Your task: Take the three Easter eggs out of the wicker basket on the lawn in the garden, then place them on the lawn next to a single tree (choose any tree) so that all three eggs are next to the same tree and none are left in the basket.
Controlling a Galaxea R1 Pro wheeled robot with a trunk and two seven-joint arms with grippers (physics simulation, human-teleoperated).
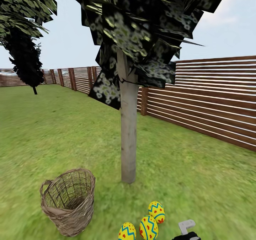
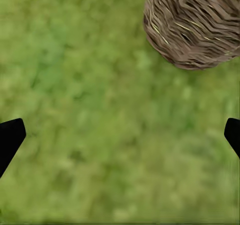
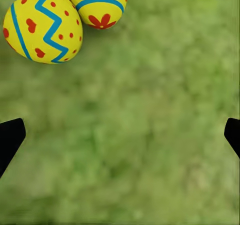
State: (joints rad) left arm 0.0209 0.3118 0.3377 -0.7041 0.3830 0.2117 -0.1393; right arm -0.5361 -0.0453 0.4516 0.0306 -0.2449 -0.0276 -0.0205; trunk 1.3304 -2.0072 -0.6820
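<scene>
Right gripper (image 3: pixel 120 135) is spread wide over bare lawn (image 3: pixel 150 135), nothing between its black fingertips (image 3: pixel 10 137); part of that arm pokes in at the bottom edge of the head view. Left gripper (image 2: pixel 120 135) is likewise wide apart above grass, holding nothing, with the wicker basket (image 2: pixel 195 25) close by. Three Easter eggs (image 1: pixel 148 227) lie on the grass in a tight cluster just beside the right arm, between it and the tree (image 1: pixel 128 126). In the right wrist view two eggs appear, touching. The basket stands upright, tilted a little, left of the eggs, no egg visible inside. Wooden fence (image 1: pixel 213 97) behind. Dark conifer (image 1: pixel 25 55) far left.
</scene>
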